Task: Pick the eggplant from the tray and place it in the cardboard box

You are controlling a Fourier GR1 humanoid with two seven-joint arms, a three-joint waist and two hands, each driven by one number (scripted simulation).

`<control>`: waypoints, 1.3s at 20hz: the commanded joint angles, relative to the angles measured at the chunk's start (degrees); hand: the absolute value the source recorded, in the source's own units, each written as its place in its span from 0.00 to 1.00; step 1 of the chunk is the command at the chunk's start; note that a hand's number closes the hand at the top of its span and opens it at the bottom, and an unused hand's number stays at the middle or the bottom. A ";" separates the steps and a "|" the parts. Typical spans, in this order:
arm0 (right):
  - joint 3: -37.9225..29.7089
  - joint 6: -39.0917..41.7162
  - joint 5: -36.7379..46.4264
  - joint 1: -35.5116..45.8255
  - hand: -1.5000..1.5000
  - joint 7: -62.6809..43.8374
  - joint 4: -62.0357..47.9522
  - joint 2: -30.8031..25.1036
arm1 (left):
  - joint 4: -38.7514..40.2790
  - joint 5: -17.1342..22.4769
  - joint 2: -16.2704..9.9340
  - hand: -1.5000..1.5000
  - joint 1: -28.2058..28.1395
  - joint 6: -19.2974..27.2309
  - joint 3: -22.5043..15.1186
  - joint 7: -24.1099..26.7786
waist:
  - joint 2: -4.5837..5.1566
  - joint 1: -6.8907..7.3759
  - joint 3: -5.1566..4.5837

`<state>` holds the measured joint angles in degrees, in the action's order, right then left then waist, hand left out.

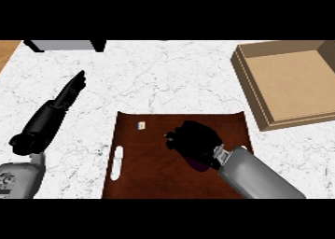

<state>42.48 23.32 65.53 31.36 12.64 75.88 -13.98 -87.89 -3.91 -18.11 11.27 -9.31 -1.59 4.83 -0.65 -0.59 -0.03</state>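
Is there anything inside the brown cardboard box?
No, the brown cardboard box shows only its bare floor; the black right hand is over the dark wooden tray.

The counter [163, 79] is white marble with fine grey veins, and a strip of orange-brown wood [1, 53] shows at its far left corner. The tray [156, 172] is dark reddish brown with a white slot for a handle and a small pale speck. The cardboard box [294, 84] is tan, lighter inside than on its walls. Both hands, left hand [59, 105] and right hand [194, 140], are black on grey forearms. A sliver of dark purple eggplant [197, 164] shows under the right hand.
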 commanded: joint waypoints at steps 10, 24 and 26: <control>-13.13 -20.84 -22.75 -23.27 1.00 43.92 24.14 -32.63 | -1.68 0.16 -0.20 0.50 -3.13 0.35 1.22 0.47 | 0.20 -2.35 0.14; -45.04 -8.22 -64.47 -30.12 1.00 34.87 26.48 -43.77 | -4.17 -0.63 1.32 0.50 -2.50 0.02 -0.48 -2.09 | 0.31 -0.40 -0.07; -47.96 -7.41 -66.26 -26.86 1.00 32.96 21.65 -44.01 | -2.21 0.95 -0.93 0.50 0.71 -2.56 1.56 -1.88 | 0.66 0.37 -0.01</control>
<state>0.48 11.29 6.82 2.33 50.12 102.47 -56.79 -89.69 -4.19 -17.98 10.60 -9.95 -0.77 3.86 -0.19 -1.33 -0.07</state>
